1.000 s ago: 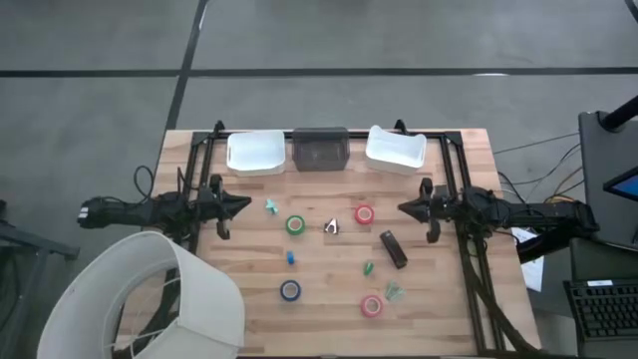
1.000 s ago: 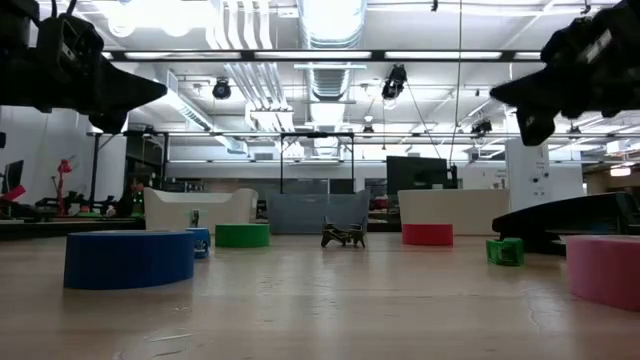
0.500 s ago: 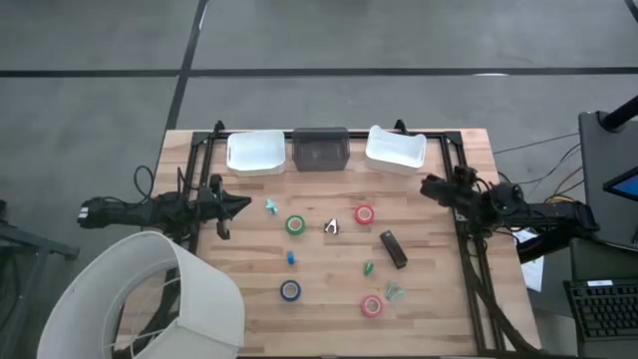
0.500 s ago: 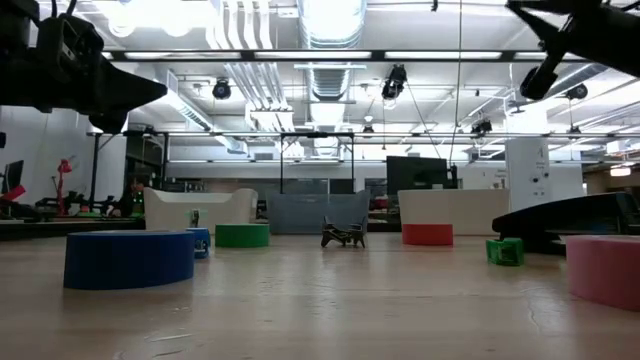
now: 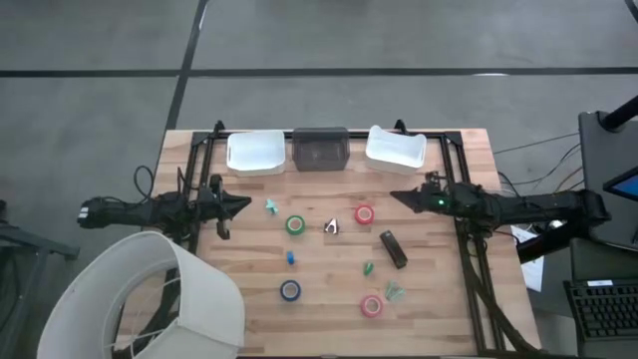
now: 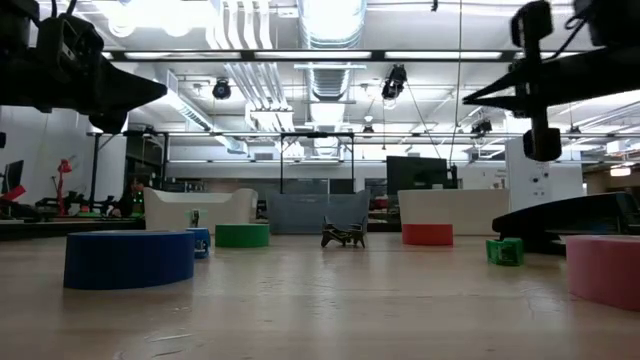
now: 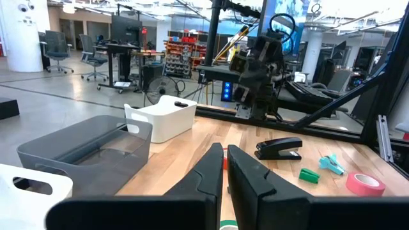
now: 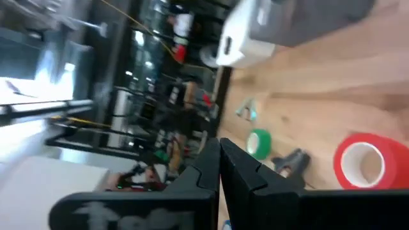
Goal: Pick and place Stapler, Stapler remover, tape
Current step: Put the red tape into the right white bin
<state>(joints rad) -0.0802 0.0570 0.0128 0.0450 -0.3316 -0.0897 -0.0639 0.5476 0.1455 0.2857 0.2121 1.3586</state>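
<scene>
Though unplaced as yet, tape: green roll [image 5: 295, 225] just ahead of the left jaws, red roll [image 5: 364, 214] ahead of and a little below the right jaws, blue roll [image 5: 289, 290] and pink roll [image 5: 372, 306] well apart from both.
Stapler [image 5: 393, 249]: flat on the table [image 5: 449, 299], near the right jaws, untouched.
Stapler remover [image 5: 331, 227]: probably the small silvery claw midway between the two sets of jaws; too small to be sure.
Left gripper [image 5: 239, 204]: hovering at its own side of the table, jaws narrowed to a slit, holding nothing.
Right gripper [image 5: 399, 197]: reaching inward toward the red roll, jaws pressed together, holding nothing.
Bins: left white bin [image 5: 255, 153], dark bin [image 5: 320, 150] and right white bin [image 5: 396, 149] beyond both jaws, showing nothing inside.
Done: nothing, judging by the layout.
Left: every pick and every placement.
</scene>
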